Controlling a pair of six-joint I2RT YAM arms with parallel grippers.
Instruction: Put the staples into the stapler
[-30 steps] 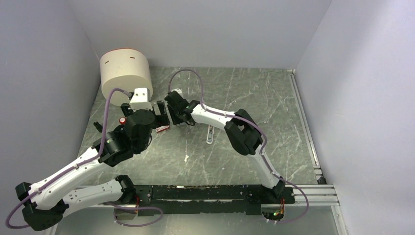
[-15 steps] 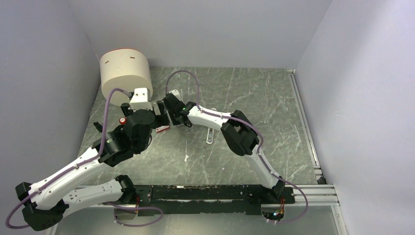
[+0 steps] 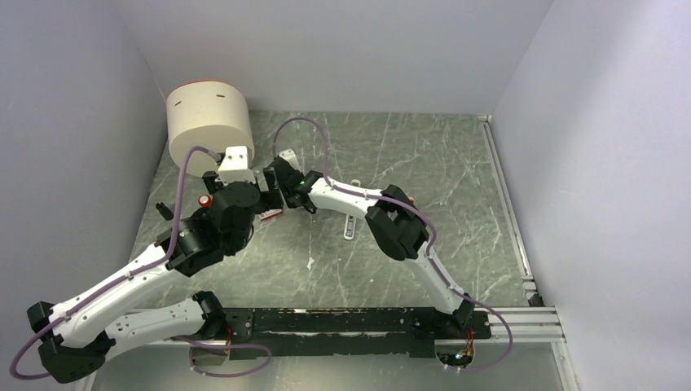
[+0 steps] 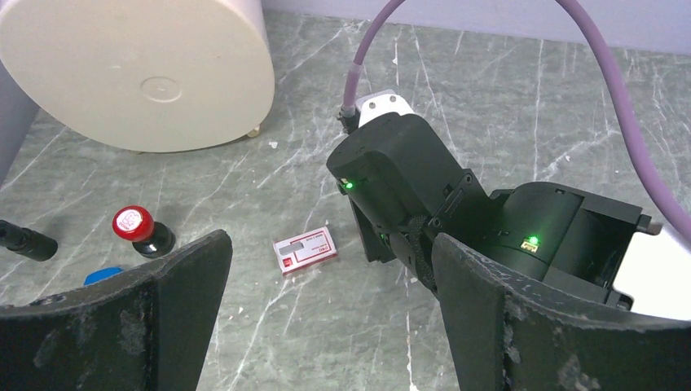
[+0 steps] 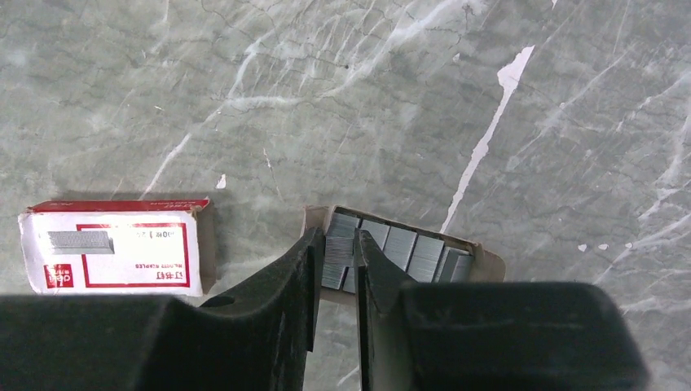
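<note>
**Top view.** The left arm (image 3: pixel 130 281) and the right arm (image 3: pixel 395 224) both reached to the far left part of the worktop (image 3: pixel 424 155), with their wrists close together. A cream drum (image 3: pixel 209 122) stood in the far left corner. The stapler (image 3: pixel 350 224), slim and white, lay flat on the worktop beneath the right arm's forearm, apart from both wrists. A red-and-white box (image 3: pixel 271 213) lay just beside the wrists.

**Left wrist view.** The left tool (image 4: pixel 330 240) stood wide, holding nothing. Beyond its fingers (image 4: pixel 175 285), the box lay flat on the worktop. The right arm's black wrist housing sat just right of the box. A red-capped piece (image 4: pixel 133 221) stood to the left, with a blue piece (image 4: pixel 102 275) and a black piece (image 4: pixel 24 240) near it.

**Right wrist view.** The right tool (image 5: pixel 336 244) was narrow, its fingers (image 5: pixel 297 281) down on either side of one strip of the staples (image 5: pixel 399 248). Their faces appeared to be against that strip. The grey strips lay side by side in an open card tray (image 5: pixel 485 261) on the worktop. The box lay just left of the tray, not touching it.
</note>
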